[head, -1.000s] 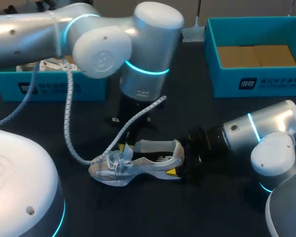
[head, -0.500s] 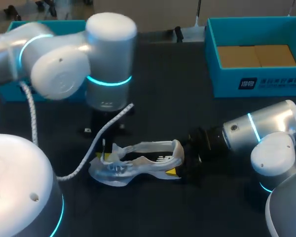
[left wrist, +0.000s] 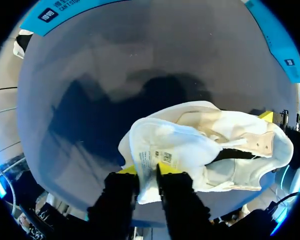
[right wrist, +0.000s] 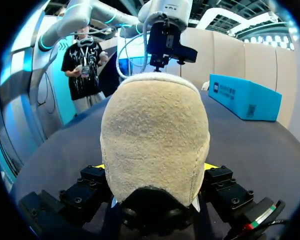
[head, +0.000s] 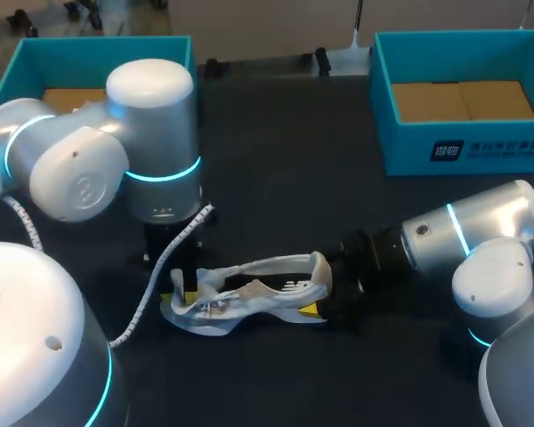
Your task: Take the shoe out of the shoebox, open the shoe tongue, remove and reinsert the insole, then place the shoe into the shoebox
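One shoe (head: pixel 249 298) lies on the black table (head: pixel 294 178), outside both boxes and between the two arms. Its long axis runs side to side across the head view, with the toe (head: pixel 180 313) toward my left arm and the heel (right wrist: pixel 155 135) toward my right. The opening faces upward and shows a dark lining. Whether the sole sits flat on the table I cannot tell.

The upper is whitish and thin-looking, with a smooth white sole edge along the near side. The heel is rounded like a dome and covered in a beige, napped, suede-like material. The tongue (left wrist: pixel 157 147) is a soft white flap with a small printed label on its inner face. It is drawn forward over the toe, away from the opening.

The left gripper (left wrist: pixel 147 171) comes down from above at the toe end. Its yellow tips are pressed together on the free end of the tongue, one on each face. The right gripper (right wrist: pixel 155 167) lies low along the table and clamps the heel from both sides, with a yellow tip peeking out at each flank of the suede.

A white braided cable (head: pixel 173 253) hangs from the left arm just beside the toe. The left box (head: pixel 36 55) and right box (head: pixel 384 107) are both teal card with plain brown bottoms. They stand at the far corners, well apart from the shoe.
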### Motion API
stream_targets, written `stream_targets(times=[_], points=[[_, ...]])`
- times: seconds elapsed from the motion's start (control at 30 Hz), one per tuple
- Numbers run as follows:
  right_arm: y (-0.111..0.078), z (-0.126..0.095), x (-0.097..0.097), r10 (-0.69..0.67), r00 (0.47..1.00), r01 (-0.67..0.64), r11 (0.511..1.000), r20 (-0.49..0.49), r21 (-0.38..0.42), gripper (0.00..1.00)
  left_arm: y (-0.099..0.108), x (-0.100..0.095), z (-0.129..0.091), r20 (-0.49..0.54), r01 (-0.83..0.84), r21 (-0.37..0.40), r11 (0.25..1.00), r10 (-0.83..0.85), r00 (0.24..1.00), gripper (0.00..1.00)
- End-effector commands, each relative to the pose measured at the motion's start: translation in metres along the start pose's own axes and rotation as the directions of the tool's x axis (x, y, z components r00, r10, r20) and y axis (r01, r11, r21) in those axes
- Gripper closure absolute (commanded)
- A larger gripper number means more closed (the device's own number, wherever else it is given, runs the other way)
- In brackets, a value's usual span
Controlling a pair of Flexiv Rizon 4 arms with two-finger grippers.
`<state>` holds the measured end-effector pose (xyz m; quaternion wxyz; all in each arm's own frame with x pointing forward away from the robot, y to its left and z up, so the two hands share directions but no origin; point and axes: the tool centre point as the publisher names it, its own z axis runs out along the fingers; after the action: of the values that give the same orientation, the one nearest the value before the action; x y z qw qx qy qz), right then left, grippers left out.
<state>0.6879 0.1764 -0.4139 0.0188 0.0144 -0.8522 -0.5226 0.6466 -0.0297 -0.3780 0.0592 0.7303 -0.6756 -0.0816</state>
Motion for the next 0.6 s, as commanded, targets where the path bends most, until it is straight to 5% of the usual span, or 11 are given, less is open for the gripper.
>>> stream_targets(times=[0.03, 0.3, 0.6], points=[[0.001, 0.000, 0.000, 0.001, 1.000, -0.001, 1.000, 0.000, 0.007, 1.00, 0.002, -0.013, -0.004, -0.022, 0.013, 0.004, 1.000, -0.013, 1.000, 0.51], [0.001, 0.000, 0.000, 0.001, 1.000, -0.001, 1.000, 0.000, 0.007, 1.00, 0.001, -0.028, -0.021, -0.021, 0.029, 0.016, 0.999, -0.028, 0.999, 0.13], [0.001, 0.000, 0.000, 0.001, 1.000, -0.001, 1.000, 0.000, 0.007, 1.00, 0.006, -0.022, -0.057, -0.074, -0.031, 0.078, 0.997, 0.036, 0.997, 0.11]])
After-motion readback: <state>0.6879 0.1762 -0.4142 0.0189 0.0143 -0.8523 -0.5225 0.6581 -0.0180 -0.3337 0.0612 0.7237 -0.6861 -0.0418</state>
